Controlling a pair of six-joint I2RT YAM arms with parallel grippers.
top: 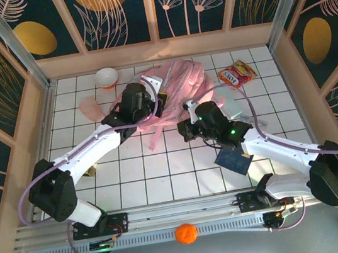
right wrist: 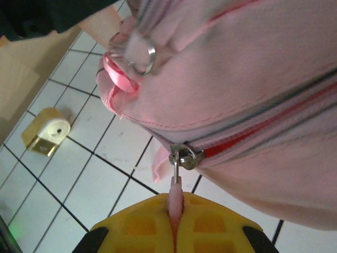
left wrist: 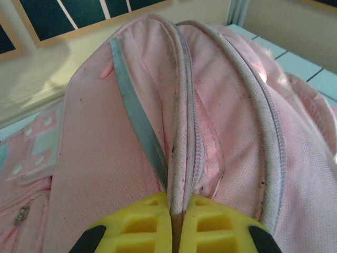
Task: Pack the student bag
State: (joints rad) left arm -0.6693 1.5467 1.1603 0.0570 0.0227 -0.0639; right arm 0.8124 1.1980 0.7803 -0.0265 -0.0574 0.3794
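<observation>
Bag: your student bag [top: 178, 80] lies far-middle on the tiled table [top: 143, 168].
Left gripper [left wrist: 176, 216]: clamped on the bag's zipper seam (fabric pinched between its jaws).
Right gripper [right wrist: 175, 216]: you see it pinching the pink zip pull [right wrist: 175, 185].

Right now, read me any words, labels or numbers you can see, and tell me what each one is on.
Snack packet: a printed logo, too small and blurred to read.
Bag: no text to be seen on it.
Blue card: no lettering can be made out.
So there is nothing I can quote.
</observation>
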